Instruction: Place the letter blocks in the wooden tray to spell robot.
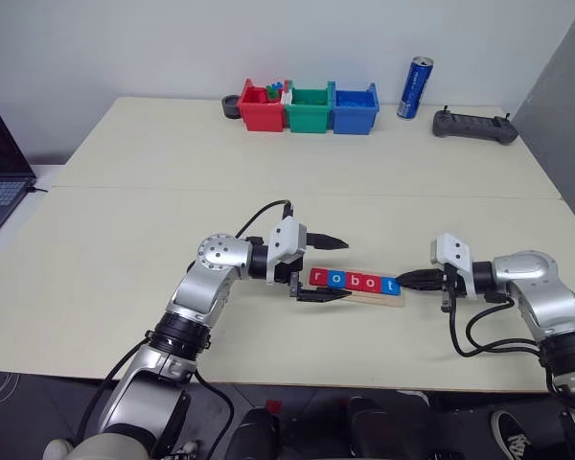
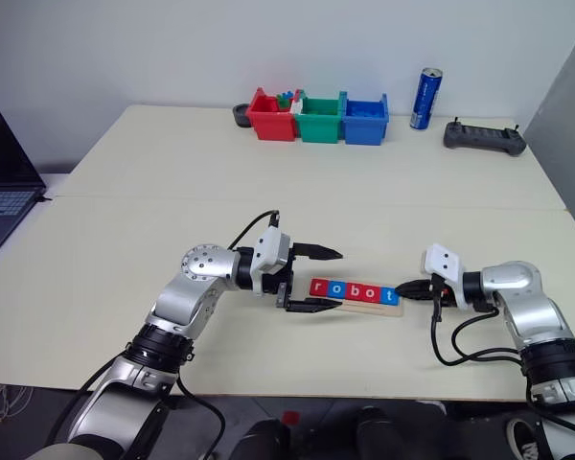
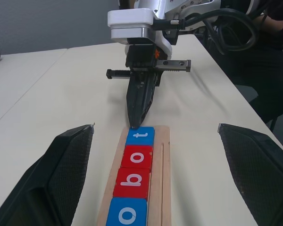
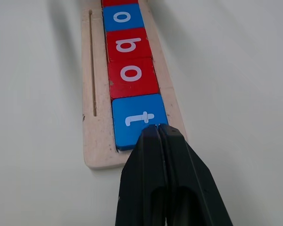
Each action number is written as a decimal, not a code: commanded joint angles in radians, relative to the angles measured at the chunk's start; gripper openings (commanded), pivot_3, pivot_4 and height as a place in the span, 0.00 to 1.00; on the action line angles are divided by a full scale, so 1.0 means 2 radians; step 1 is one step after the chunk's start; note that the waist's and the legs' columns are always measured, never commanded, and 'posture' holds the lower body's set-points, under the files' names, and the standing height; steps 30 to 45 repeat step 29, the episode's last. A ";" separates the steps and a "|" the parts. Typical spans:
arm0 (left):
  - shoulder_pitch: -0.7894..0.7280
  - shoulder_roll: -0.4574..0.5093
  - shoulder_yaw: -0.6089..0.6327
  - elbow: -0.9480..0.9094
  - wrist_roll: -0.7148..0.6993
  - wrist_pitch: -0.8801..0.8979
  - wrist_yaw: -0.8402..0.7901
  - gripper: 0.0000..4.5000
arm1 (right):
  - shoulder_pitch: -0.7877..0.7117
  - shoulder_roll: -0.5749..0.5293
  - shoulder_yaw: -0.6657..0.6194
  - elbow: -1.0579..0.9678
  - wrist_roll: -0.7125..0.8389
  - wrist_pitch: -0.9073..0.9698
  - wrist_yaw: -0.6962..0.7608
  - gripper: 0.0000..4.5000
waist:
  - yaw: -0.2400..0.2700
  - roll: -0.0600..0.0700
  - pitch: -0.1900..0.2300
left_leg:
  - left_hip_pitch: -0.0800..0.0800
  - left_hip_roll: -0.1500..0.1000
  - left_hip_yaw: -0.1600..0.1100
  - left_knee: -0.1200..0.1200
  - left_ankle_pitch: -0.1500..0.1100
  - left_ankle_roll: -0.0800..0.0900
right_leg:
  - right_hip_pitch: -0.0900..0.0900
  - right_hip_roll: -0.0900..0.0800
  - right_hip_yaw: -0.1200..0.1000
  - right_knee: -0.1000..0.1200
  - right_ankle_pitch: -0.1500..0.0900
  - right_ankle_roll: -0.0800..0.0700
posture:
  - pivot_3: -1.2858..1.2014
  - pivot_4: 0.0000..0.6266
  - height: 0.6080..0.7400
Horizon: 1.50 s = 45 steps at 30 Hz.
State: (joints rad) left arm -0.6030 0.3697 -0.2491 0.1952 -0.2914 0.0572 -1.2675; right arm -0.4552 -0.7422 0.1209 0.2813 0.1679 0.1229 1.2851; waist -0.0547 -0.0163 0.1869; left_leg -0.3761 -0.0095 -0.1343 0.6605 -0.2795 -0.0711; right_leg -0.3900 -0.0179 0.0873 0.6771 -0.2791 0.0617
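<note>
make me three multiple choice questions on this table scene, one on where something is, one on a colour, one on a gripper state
1. Where does the right gripper have its tip?
A. at the t block's end of the wooden tray
B. inside the green bin
C. on the laptop

2. What colour is the t block?
A. red
B. blue
C. green

3. How do the left gripper's fingers stand?
A. shut on a block
B. spread open, one on each side of the tray's r end
C. shut on the can

Answers:
1 A: the right wrist view shows the closed fingertips meeting the t block's edge at the end of the wooden tray.
2 B: the t block is blue beside a red o.
3 B: the left gripper has its fingers wide apart with nothing between them.
</note>
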 commanded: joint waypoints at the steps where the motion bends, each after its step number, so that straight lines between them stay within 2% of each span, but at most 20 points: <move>1: 0.000 0.005 0.010 -0.020 -0.005 -0.003 0.002 1.00 | -0.009 -0.012 -0.016 -0.023 0.015 0.009 0.007 0.01 | 0.000 0.000 0.000 | 0.000 0.000 0.000 0.000 0.000 0.000 | 0.000 0.000 0.000 0.000 0.000 0.000 | 0.52 0.24 1.00; 3: 0.002 0.007 0.010 -0.021 -0.005 -0.003 0.001 1.00 | -0.004 -0.018 -0.024 -0.037 0.026 0.020 0.011 0.01 | 0.000 0.000 0.000 | 0.000 0.000 0.000 0.000 0.000 0.000 | 0.000 0.000 0.000 0.000 0.000 0.000 | 0.52 0.24 1.00; 6: 0.005 0.013 0.012 -0.019 -0.003 -0.006 -0.001 1.00 | 0.011 -0.035 -0.042 -0.073 0.047 0.040 0.016 0.14 | 0.001 0.000 0.000 | 0.000 0.000 0.000 0.000 0.000 0.000 | 0.000 0.000 0.000 0.000 0.000 0.000 | 0.52 0.24 1.00; 17: 0.033 0.061 0.025 -0.005 0.021 -0.009 0.018 1.00 | 0.090 -0.058 -0.079 -0.170 0.081 0.086 -0.013 0.97 | 0.001 0.000 0.000 | 0.000 0.000 0.000 0.000 0.000 0.000 | 0.000 0.000 0.000 0.000 0.000 0.000 | 0.52 0.24 1.00; 24: 0.040 0.079 0.023 -0.007 0.030 -0.008 0.025 1.00 | 0.104 -0.053 -0.078 -0.178 0.080 0.091 -0.035 0.99 | 0.001 0.000 0.000 | 0.000 0.000 0.000 0.000 0.000 0.000 | 0.000 0.000 0.000 0.000 0.000 0.000 | 0.52 0.24 1.00; 45: 0.035 0.077 0.020 0.000 0.035 -0.012 0.025 1.00 | 0.094 -0.052 -0.073 -0.176 0.080 0.098 -0.042 0.99 | 0.001 0.000 0.000 | 0.000 0.000 0.000 0.000 0.000 0.000 | 0.000 0.000 0.000 0.000 0.000 0.000 | 0.52 0.24 1.00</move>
